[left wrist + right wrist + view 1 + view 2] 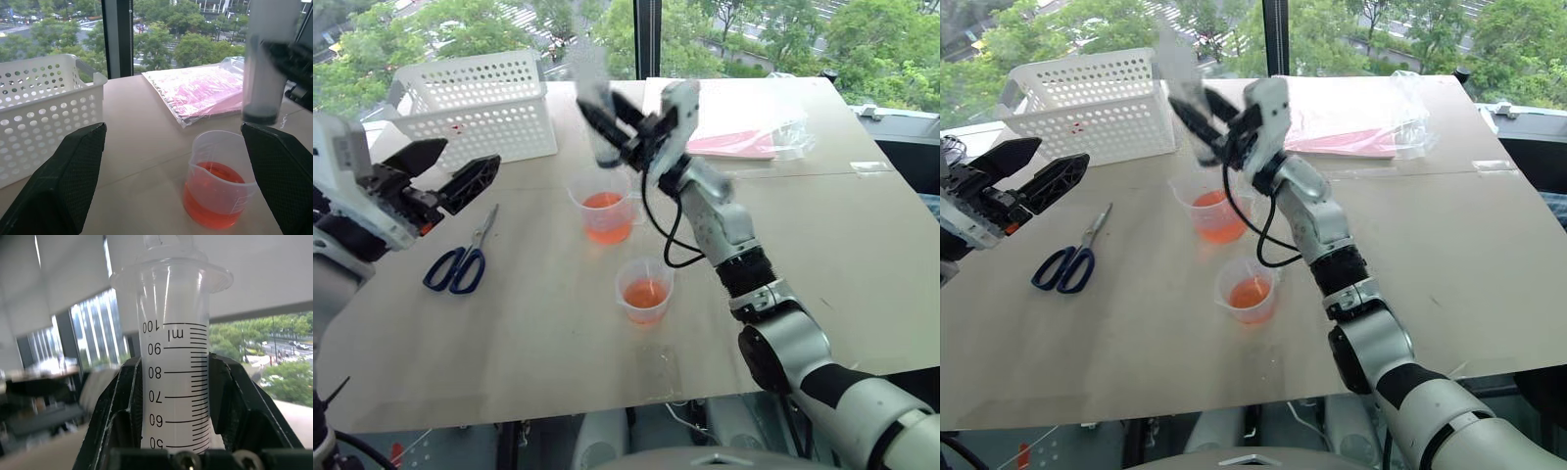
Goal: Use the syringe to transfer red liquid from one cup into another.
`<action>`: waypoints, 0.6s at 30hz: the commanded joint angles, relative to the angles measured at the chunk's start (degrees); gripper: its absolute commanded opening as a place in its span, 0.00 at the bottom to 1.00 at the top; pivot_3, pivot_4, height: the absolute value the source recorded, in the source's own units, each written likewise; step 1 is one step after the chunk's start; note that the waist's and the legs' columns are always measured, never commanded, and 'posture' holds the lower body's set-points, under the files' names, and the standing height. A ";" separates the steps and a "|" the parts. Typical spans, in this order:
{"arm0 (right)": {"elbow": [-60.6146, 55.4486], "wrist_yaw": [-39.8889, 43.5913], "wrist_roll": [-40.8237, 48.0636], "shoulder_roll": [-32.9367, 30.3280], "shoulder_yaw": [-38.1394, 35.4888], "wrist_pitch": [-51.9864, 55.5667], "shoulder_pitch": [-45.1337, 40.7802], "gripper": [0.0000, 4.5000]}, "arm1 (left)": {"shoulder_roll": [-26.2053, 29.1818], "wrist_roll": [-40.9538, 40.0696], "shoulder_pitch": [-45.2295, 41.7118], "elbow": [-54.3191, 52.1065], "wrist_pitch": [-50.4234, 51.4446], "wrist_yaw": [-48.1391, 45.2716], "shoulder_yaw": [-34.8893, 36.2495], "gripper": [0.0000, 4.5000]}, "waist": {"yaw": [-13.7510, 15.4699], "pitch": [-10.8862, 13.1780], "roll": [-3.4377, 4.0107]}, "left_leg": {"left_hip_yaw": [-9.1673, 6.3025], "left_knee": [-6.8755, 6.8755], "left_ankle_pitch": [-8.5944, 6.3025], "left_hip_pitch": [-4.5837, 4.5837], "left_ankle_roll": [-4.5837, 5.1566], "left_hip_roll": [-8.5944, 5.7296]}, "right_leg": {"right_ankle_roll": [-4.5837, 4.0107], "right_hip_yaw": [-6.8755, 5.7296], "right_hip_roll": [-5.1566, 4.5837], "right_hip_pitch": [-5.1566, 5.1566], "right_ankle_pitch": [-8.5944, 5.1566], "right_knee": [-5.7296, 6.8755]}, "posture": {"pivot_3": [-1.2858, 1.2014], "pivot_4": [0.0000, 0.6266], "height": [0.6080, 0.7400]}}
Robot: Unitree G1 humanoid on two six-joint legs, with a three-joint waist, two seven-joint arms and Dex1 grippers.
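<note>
Printed in black down the barrel of the syringe [173, 382], beside its graduation marks: "100", "ml", "90", "80", "70", "60", "50". Faint, unreadable scale marks on the cup [220, 181].

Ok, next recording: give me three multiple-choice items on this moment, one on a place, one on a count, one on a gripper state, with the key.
1. Where do the blue-handled scissors lie?
A. in the white basket
B. on the table, on the robot's left of the cups
C. on the pink packet

2. How many cups hold red liquid?
A. one
B. two
C. three

3. What is the right gripper doing?
A. clamping the syringe
B. hanging open
C. gripping a cup

Key: 1 B, they lie flat on the table near the white basket. 2 B, the far cup and the near cup both hold liquid. 3 A, its fingers close on the syringe barrel.
</note>
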 commanded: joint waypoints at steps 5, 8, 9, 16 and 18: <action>-17.40 -4.49 11.72 -4.57 -2.73 22.48 -5.21 0.31 | -1.09 0.74 -1.87 -0.42 -0.92 -2.39 -1.45 1.00 | -0.12 0.01 0.02 | -0.13 -0.02 0.00 0.05 0.00 -0.01 | -0.06 -0.04 0.03 0.00 -0.03 0.06 | 0.52 0.24 1.00; -27.74 -0.41 5.92 -24.04 2.65 36.36 2.48 0.31 | -1.00 1.08 0.49 -3.16 -0.78 -5.36 -2.42 1.00 | 1.12 -0.04 -0.07 | -0.10 -0.01 0.00 -0.02 0.00 -0.07 | -0.08 -0.18 -0.09 0.05 -0.05 -0.03 | 0.52 0.24 1.00; -30.83 0.11 6.00 -30.11 2.98 41.34 5.33 0.31 | -1.06 1.22 1.40 -4.11 -0.78 -6.23 -2.65 1.00 | 1.63 -0.11 -0.19 | -0.02 0.00 0.00 -0.03 0.02 -0.10 | -0.13 -0.29 -0.28 0.12 -0.11 -0.08 | 0.52 0.24 1.00; -43.61 5.40 9.10 -56.66 0.85 60.36 21.86 0.31 | -0.25 0.72 5.55 -8.34 -0.61 -12.62 -4.07 1.00 | 1.27 0.10 0.04 | 0.50 0.04 -0.07 -0.07 0.21 -0.31 | -0.20 -0.03 -0.42 0.05 -0.22 -0.23 | 0.52 0.24 1.00; -44.91 7.28 6.57 -61.07 5.06 61.76 23.71 0.31 | 0.61 -1.29 7.26 -10.10 0.55 -16.05 -4.06 1.00 | 0.70 0.09 0.04 | 0.55 -0.02 -0.08 0.08 0.20 -0.16 | -0.19 0.10 -0.18 0.05 -0.24 -0.21 | 0.52 0.24 1.00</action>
